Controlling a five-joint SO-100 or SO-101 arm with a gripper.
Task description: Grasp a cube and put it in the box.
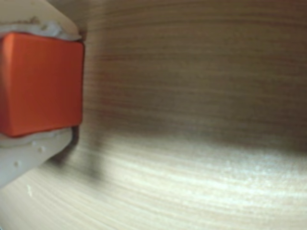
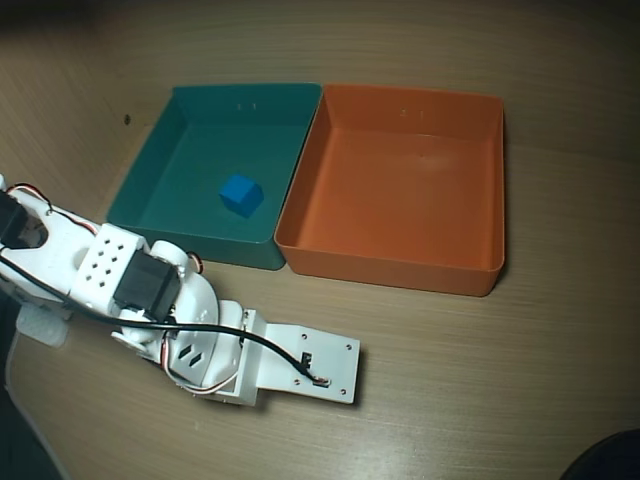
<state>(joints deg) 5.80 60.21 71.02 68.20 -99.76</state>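
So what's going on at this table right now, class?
A small white robot arm is working on a wooden table. In the wrist view its gripper is shut on an orange cube, low over the tabletop. The overhead view shows two boxes side by side ahead of the arm: a teal box with a blue cube in it, and an orange box with nothing visible inside. The orange cube is not in a box yet.

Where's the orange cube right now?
The orange cube is clamped between the jaws at the left edge of the wrist view, above the wooden table; the overhead view hides it under the arm.
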